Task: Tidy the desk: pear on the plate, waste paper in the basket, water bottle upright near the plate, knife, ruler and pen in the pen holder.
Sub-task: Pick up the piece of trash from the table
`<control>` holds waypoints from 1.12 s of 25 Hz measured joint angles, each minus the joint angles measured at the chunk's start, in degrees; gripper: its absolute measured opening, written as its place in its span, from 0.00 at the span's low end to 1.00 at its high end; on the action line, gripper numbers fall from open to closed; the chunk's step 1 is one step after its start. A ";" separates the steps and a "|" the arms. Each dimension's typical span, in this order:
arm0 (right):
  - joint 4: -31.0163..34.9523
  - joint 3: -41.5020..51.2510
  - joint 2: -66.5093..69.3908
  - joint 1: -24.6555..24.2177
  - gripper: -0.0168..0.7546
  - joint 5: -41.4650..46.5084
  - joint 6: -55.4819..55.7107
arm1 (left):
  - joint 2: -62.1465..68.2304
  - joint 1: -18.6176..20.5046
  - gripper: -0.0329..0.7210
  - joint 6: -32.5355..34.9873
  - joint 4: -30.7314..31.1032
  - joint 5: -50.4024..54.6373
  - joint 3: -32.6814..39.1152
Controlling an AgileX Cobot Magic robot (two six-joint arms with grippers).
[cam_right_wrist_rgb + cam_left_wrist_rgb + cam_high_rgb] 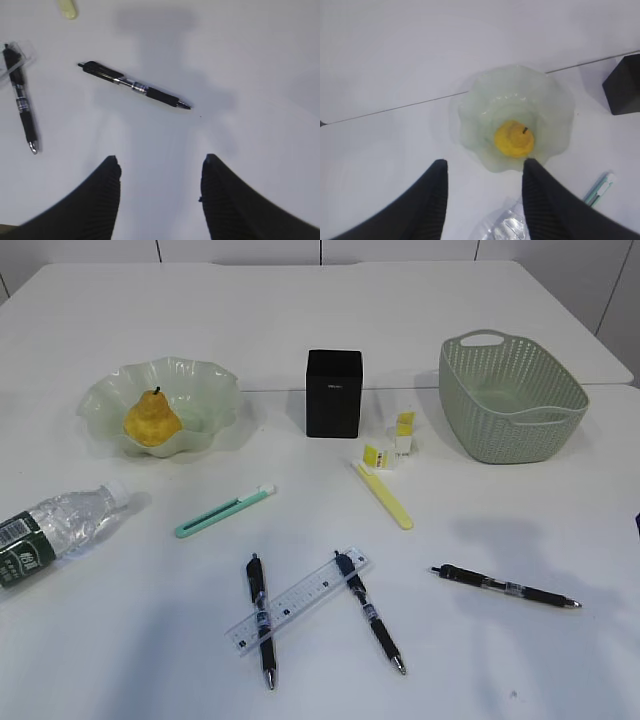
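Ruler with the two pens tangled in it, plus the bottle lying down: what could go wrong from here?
1. The clear ruler lies across one black pen and touches a second; gripping any one may drag the others.
2. The water bottle lies on its side, so a nudge could roll it away.
3. The waste paper sits close beside the pen holder; open jaws coming down there might bump the holder.

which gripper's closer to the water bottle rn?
Left. The left gripper hangs open right above the water bottle, beside the plate. The right gripper is open over bare desk near the lone black pen, with no bottle in its view.
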 joint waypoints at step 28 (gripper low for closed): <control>7.93 0.00 0.00 0.00 0.53 -2.20 -2.43 | -30.71 0.00 0.50 -2.19 2.34 -0.07 42.99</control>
